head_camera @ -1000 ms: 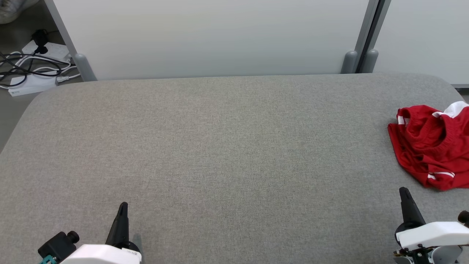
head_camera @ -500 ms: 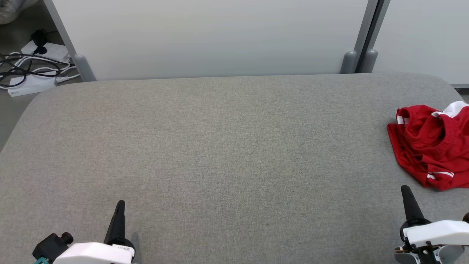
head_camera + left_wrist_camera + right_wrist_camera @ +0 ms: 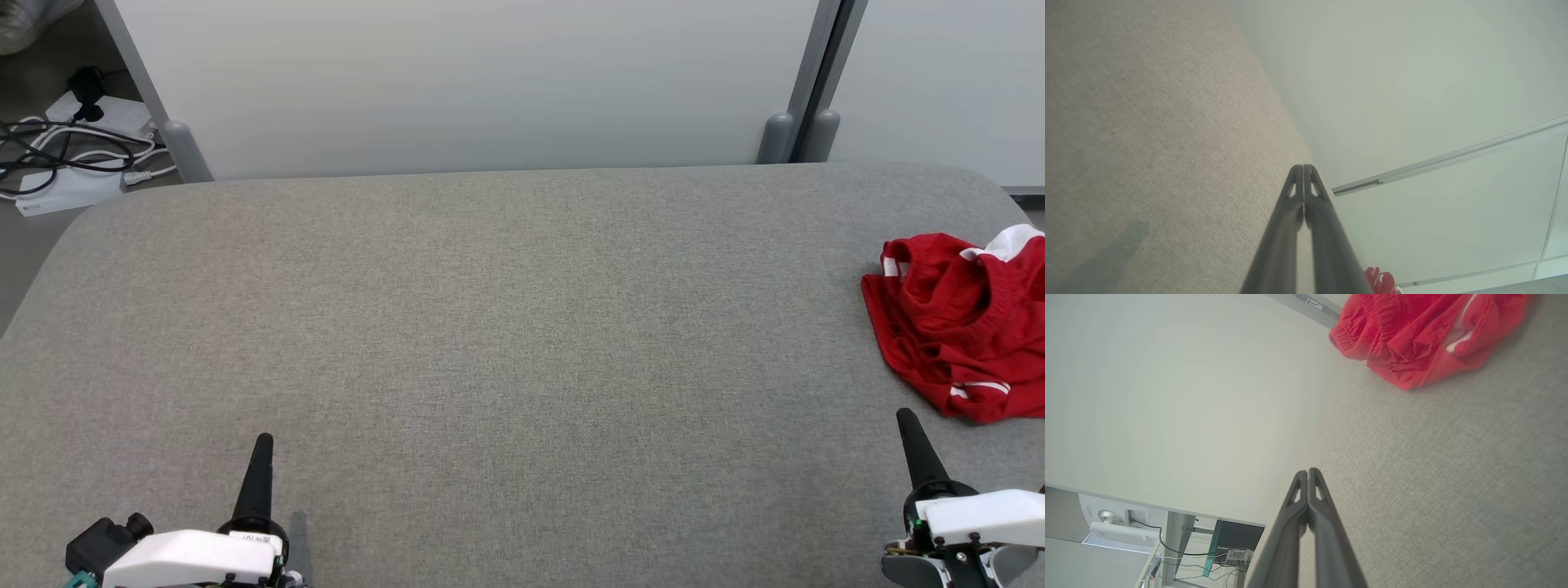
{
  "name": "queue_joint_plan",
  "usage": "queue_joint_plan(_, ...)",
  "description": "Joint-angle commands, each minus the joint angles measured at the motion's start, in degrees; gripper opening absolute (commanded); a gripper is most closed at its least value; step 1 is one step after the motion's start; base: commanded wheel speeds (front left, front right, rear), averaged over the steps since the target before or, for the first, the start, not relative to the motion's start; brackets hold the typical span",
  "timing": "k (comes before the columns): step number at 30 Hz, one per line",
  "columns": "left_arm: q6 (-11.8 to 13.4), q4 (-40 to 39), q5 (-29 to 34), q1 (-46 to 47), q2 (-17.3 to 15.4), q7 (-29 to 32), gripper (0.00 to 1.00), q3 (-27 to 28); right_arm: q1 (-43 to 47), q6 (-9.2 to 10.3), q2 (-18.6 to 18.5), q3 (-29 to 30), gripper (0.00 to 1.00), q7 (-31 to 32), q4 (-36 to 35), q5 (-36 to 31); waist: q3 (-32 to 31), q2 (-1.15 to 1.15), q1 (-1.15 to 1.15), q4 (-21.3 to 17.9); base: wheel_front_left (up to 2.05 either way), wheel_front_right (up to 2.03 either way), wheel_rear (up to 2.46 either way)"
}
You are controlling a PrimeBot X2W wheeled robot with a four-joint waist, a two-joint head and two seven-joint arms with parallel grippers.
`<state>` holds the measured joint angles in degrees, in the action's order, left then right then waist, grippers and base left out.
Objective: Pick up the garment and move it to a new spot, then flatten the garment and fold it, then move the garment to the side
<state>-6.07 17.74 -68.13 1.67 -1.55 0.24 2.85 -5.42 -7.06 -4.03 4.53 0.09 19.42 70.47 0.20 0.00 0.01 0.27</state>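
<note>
1. The red garment (image 3: 959, 327) lies crumpled at 3 o'clock on the grey table (image 3: 490, 327)
2. The left gripper (image 3: 263, 445), at 7 o'clock, has its fingers pressed together
3. The right gripper (image 3: 904, 418), at 5 o'clock, is likewise pressed together, near the garment but not touching it

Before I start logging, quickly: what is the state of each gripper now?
Left gripper: closed, holding nothing.
Right gripper: closed, holding nothing; the red garment lies apart from it.
</note>
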Motion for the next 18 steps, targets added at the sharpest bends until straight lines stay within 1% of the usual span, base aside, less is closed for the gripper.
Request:
queue_joint_plan(1,-0.8,-1.7,-1.9,3.2,-1.1,0.5,0.0,1.6,-1.2,-0.31,-0.4,-0.6,0.0,0.8,-1.9,1.9,0.0,0.0,-0.01,0.0,0.0,0.0,0.0)
queue_joint_plan(12,-0.9,-2.3,-8.5,3.6,-1.1,2.2,0.0,2.2,-1.1,-0.35,0.0,0.2,0.0,2.5,-3.0,7.7,0.0,0.0,-0.01,-0.1,0.0,0.0,0.0)
queue_joint_plan(18,-1.1,-2.7,-13.0,3.8,-1.2,3.4,0.0,2.7,-1.0,-0.37,0.4,0.7,0.0,3.6,-3.7,11.8,0.0,0.0,-0.01,-0.1,0.0,0.0,0.0)
